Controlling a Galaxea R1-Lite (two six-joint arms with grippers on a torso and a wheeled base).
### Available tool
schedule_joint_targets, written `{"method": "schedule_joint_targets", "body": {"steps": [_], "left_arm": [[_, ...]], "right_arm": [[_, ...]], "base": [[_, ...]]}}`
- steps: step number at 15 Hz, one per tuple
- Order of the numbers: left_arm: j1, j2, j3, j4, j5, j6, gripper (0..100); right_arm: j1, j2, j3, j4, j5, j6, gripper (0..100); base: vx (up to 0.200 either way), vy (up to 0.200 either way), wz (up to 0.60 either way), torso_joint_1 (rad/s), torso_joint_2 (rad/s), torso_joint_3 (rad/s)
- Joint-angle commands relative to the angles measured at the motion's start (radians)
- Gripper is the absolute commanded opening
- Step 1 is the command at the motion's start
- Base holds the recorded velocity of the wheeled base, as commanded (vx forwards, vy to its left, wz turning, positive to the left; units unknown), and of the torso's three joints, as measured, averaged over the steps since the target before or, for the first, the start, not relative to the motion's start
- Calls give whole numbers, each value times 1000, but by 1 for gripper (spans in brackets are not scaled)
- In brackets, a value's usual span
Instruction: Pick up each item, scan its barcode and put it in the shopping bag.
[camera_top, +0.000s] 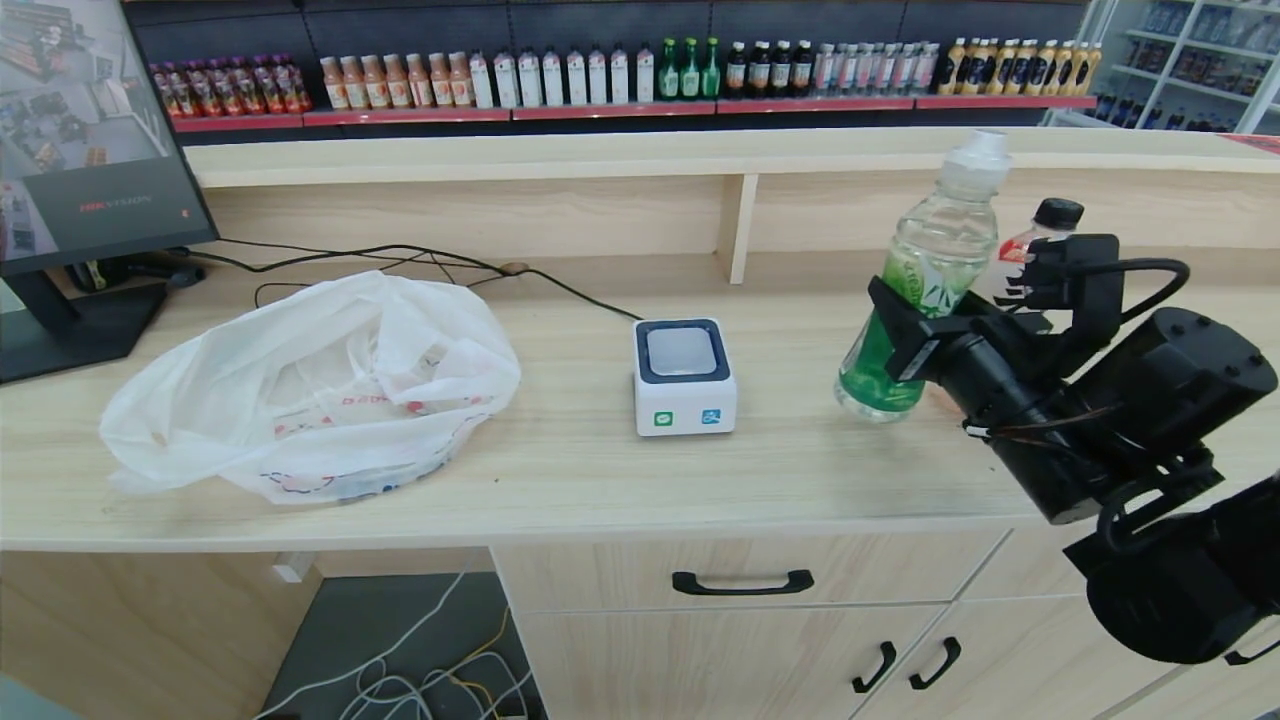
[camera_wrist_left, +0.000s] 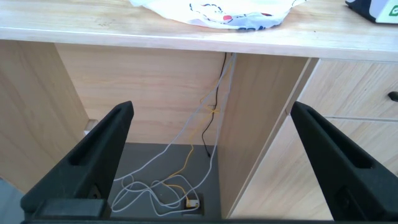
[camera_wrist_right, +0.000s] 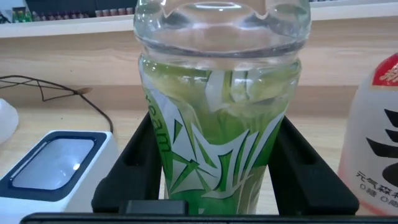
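Closed round the green-labelled drink bottle (camera_top: 935, 235), my right pincer (camera_top: 945, 290) should carry it above the barcode scanner (camera_top: 685, 375), label facing the window.

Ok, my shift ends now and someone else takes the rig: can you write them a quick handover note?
The right gripper is shut on the green bottle, held tilted over the counter, right of the scanner.
The left gripper is open and empty, low in front of the counter.
The shopping bag lies left of the scanner; its contents cannot be told.
Done: green bottle grasped.
Left: scan it, bag it, then the black-capped bottle behind it.
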Motion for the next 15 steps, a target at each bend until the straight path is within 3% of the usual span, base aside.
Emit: {"method": "schedule_joint_targets", "body": {"steps": [1, 5, 15], "left_arm": [[0, 0, 0, 0, 0, 0, 100], [0, 0, 0, 0, 0, 0, 100], [0, 0, 0, 0, 0, 0, 100]], "right_arm": [[24, -114, 81, -3, 1, -1, 0], [34, -268, 217, -9, 1, -3, 0], [73, -344, 323, -9, 13, -12, 0]], "base": [[0, 0, 0, 0, 0, 0], [0, 0, 0, 0, 0, 0], [0, 0, 0, 0, 0, 0]]}}
